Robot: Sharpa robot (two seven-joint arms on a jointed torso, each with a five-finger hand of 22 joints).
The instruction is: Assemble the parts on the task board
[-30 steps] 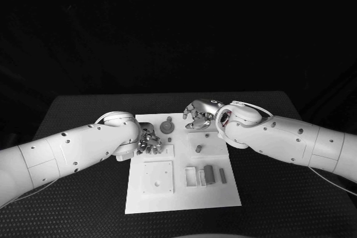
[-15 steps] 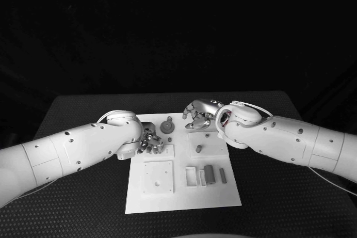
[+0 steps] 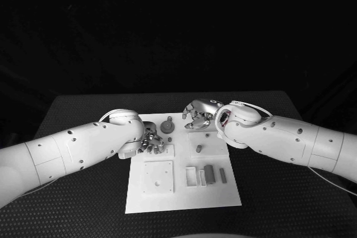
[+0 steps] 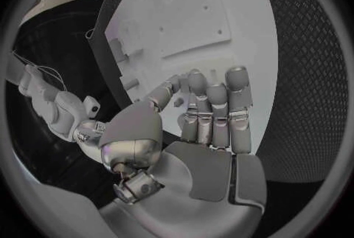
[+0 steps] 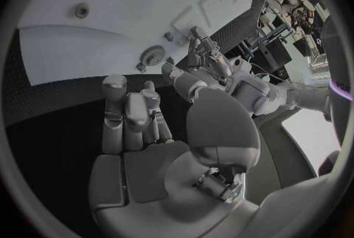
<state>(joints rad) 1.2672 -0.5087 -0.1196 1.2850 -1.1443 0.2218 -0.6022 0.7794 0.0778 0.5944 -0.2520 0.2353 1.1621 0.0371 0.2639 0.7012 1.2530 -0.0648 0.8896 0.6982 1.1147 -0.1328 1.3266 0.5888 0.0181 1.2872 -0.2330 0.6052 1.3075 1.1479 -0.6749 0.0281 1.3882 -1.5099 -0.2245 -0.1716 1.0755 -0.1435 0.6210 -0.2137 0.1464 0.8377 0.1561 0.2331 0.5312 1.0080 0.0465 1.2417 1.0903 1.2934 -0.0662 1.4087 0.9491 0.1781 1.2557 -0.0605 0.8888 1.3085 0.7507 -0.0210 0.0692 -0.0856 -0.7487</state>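
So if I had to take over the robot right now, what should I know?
Left hand: holds nothing, fingers together, over the left side of the task board.
Right hand: holds nothing, fingers curled, over the board's far edge.
Parts: a gear sits at the far end between the hands, a short peg stands mid-board, and two bars lie at the near right.
Done: nothing that can be told for sure.
Left: pick up the loose parts and fit them.

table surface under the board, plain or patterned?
Patterned: the black table has a fine diamond-grid texture, clearest in the left wrist view.
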